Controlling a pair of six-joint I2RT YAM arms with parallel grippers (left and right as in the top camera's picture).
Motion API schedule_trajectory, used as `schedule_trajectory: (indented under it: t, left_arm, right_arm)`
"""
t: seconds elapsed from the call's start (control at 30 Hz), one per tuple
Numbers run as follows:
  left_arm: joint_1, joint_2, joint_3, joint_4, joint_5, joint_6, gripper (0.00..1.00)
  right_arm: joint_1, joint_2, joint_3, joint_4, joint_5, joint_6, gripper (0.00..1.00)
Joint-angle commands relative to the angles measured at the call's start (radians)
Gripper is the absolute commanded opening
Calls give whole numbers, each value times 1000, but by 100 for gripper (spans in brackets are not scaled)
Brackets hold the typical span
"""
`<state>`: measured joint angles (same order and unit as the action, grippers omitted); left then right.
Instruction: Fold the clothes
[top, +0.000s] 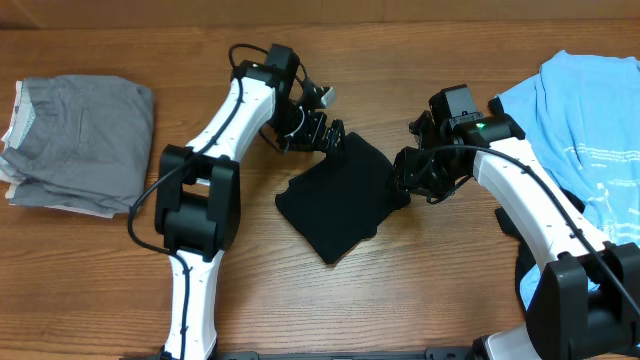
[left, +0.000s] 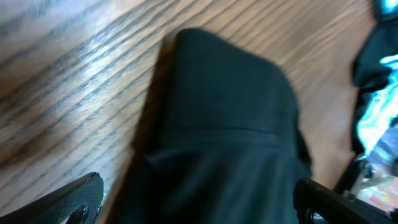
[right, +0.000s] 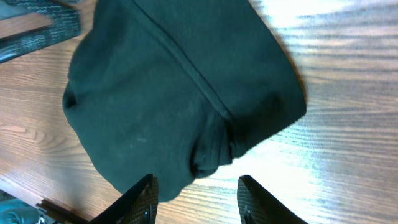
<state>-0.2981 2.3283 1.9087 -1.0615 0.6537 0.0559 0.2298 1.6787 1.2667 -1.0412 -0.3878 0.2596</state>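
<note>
Left wrist: black tee (left: 221, 118) blurred, cropped below

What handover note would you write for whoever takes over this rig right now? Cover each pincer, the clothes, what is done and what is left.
Left pincer: open, holding nothing, at the far corner of the black garment.
Right pincer: open, holding nothing, at that garment's right edge.
Black garment: partly folded and skewed at the middle of the table.
Grey garment: folded, at the far left.
Light blue tee: a rumpled heap at the far right.
Done: grey appears folded.
Left: finish folding the black garment, fold the light blue tee.
</note>
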Motion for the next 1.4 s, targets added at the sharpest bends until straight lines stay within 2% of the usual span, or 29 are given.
schedule_trajectory:
  t: [0.0, 0.1, 0.27, 0.4, 0.47, 0.57, 0.63, 0.7, 0.8, 0.83, 0.93, 1.1, 1.17, 1.37]
  left_arm:
    - [-5, 53, 6, 5, -47, 11, 100]
    - [-13, 90, 6, -5, -42, 7, 98]
    - [-42, 133, 6, -48, 17, 13, 66]
    - [-74, 146, 6, -56, 19, 28, 51]
    - [-82, 146, 6, -52, 19, 27, 52]
    - [-92, 146, 6, -55, 19, 27, 63]
    - [-92, 146, 6, -56, 26, 27, 63]
    - [-93, 146, 6, -61, 28, 27, 61]
    - [-105, 146, -5, -79, 26, 71, 51]
    - [-109, 146, -14, -79, 26, 82, 47]
    - [-115, 146, -26, -78, 27, 102, 6]
    - [-85, 143, 30, -76, -20, 91, 4]
    - [-33, 138, 134, -107, -88, 39, 4]
    - [118, 103, 409, -194, -134, -53, 4]
  right_arm:
    - [5, 5, 2, -2, 9, -1, 45]
    - [5, 5, 2, -2, 9, 0, 45]
    - [5, 5, 2, -2, 13, 0, 45]
    - [5, 5, 2, -2, 13, 0, 45]
    - [5, 5, 2, -2, 13, 0, 45]
    - [4, 5, 2, -2, 13, 0, 45]
    - [5, 5, 2, -2, 13, 0, 45]
    - [5, 5, 2, -2, 13, 0, 45]
    - [5, 5, 2, -2, 13, 0, 45]
    - [5, 5, 2, -2, 13, 0, 45]
    - [5, 5, 2, -3, 13, 0, 45]
    - [3, 5, 3, -9, 31, 2, 45]
    - [-8, 5, 3, -28, 83, 3, 44]
    - [-61, 5, 3, -43, 171, 3, 44]
